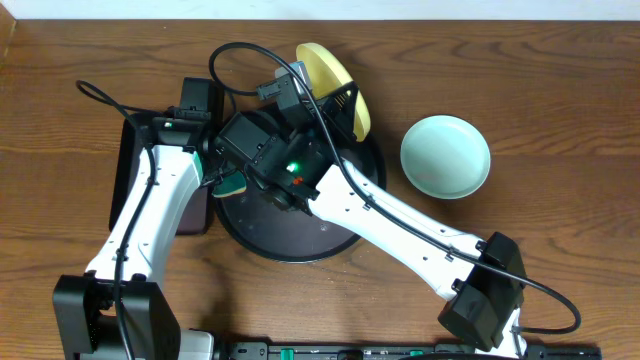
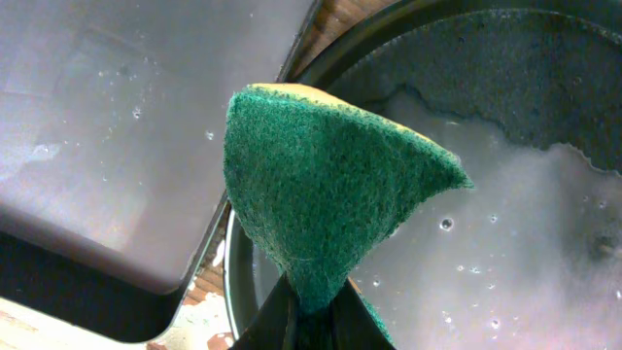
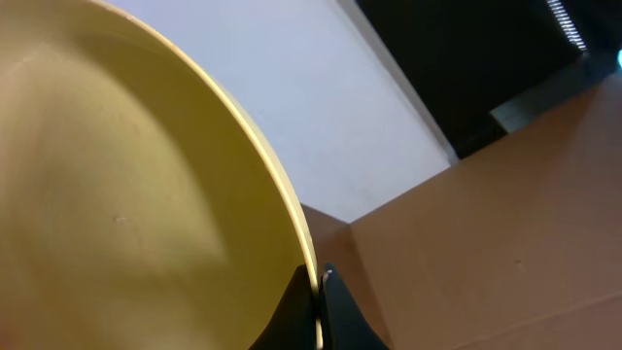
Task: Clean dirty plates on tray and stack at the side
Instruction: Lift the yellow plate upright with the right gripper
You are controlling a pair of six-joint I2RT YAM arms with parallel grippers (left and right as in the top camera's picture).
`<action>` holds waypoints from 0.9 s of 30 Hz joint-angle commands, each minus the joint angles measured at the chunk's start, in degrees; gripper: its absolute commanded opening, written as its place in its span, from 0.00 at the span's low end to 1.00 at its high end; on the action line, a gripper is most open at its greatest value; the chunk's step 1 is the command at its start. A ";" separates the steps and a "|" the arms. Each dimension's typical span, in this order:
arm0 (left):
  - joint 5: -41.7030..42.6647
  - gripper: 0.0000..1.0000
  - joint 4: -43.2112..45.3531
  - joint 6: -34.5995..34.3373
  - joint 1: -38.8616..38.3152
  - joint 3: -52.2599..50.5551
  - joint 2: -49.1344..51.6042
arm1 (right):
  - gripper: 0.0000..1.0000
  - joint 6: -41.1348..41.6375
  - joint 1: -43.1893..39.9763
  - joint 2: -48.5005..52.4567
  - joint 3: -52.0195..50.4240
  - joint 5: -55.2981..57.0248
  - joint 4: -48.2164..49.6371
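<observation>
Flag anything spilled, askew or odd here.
Foamy water is pooled across the round black tray, with droplets on the rectangular tray beside it. The yellow plate is not lying flat: the right gripper pinches its rim and holds it steeply tilted above the tray's far edge. Nothing looks broken.

you will not find any words, numbers, labels, brand names or signs that you can read in any of the three views.
</observation>
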 commanded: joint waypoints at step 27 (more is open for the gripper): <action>-0.13 0.07 0.26 -0.13 0.09 0.52 0.13 | 0.01 1.14 1.22 -3.91 0.48 1.05 0.26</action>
